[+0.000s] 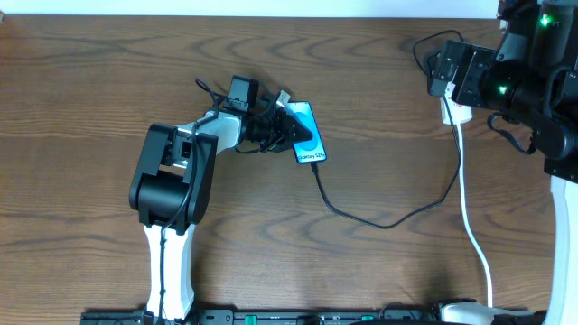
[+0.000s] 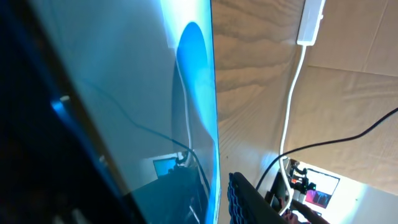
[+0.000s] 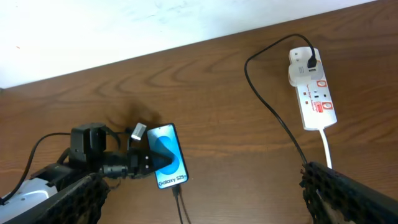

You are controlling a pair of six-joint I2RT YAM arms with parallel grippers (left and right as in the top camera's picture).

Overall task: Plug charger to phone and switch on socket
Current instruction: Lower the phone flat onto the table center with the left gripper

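Phone clamped in left gripper | right gripper wide, empty | risk: socket may skid under switch press, tugging charger loose

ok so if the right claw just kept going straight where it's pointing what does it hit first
Probably bare table, between the phone and the socket: the open right claw aims at wood there. The charger runs close on either side, and depth is unclear.
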